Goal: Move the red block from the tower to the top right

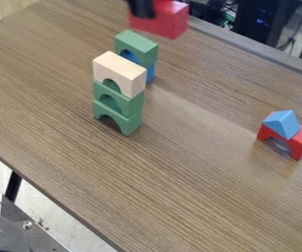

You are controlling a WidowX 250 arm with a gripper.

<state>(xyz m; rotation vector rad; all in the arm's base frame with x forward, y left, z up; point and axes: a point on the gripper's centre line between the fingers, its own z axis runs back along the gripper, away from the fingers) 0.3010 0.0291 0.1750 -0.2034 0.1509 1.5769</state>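
At the top edge of the camera view, the black gripper (142, 9) is shut on a red block (171, 20), with one dark finger across the block's near side. The block is above and behind the towers, apart from them. The front tower has a tan arch block (119, 70) on top of two green arch blocks (118, 102). Just behind it, a green arch block (138, 47) sits on a blue block (151, 72), which is partly hidden by the front tower.
On the right side of the wooden table (199, 192), a blue triangular block (283, 123) rests on a red arch block (300, 141). Dark equipment (261, 22) stands beyond the table's far edge.
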